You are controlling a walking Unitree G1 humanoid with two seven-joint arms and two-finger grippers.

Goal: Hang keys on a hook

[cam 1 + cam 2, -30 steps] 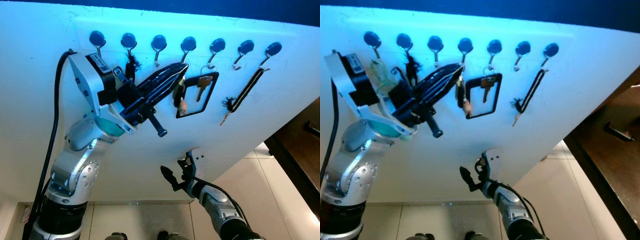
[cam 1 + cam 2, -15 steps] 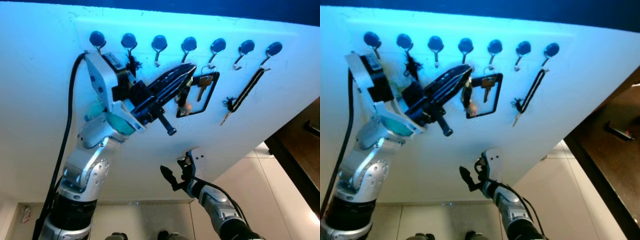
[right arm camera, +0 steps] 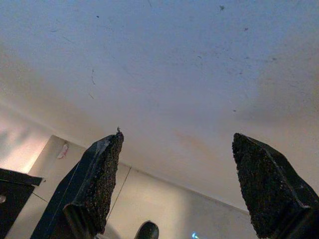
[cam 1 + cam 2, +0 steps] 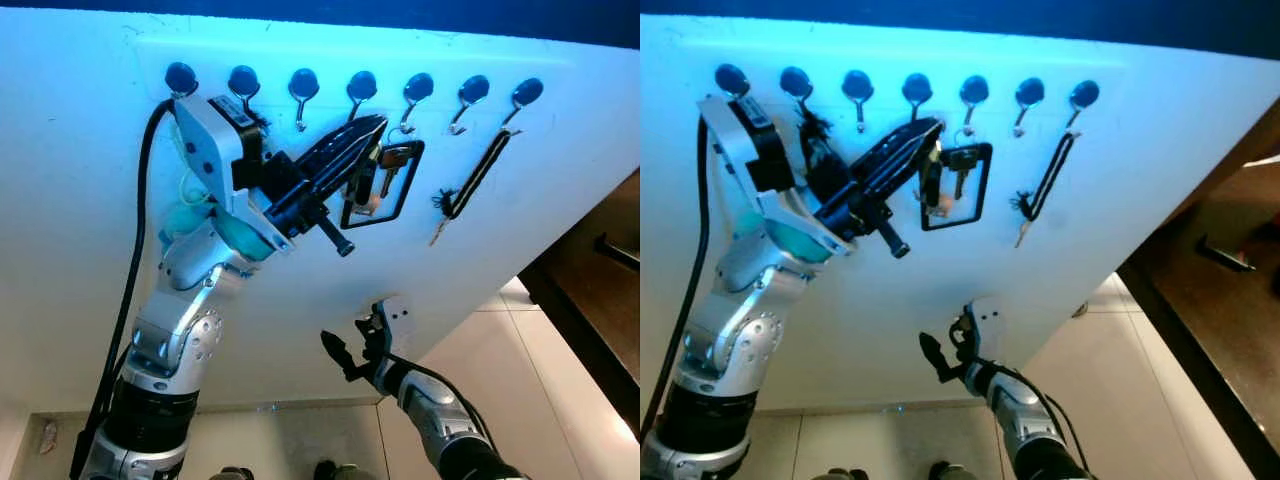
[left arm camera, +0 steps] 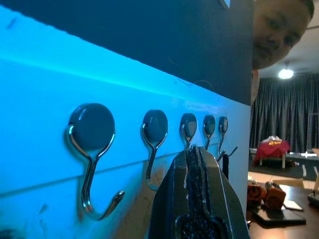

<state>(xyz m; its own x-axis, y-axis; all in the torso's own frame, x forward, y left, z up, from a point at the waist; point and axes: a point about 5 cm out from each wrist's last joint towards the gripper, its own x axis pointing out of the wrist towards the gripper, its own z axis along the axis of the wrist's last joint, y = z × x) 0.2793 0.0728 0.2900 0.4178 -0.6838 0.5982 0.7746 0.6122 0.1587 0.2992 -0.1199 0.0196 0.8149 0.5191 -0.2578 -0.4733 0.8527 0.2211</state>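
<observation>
Over the last second the left claw [image 4: 372, 128], pinched shut on the keys [image 4: 362, 190], has been moved right to just under the fourth hook [image 4: 359, 88], so hanging seems imminent; the right claw [image 4: 352, 352] hangs open.

Keys [image 4: 362, 190]: small dark bunch, dangling just below fourth hook [image 4: 360, 88] in row of seven dark-knobbed metal hooks on white wall board, pinched at tip of left gripper [image 4: 372, 126], beside black rectangular loop.
</observation>
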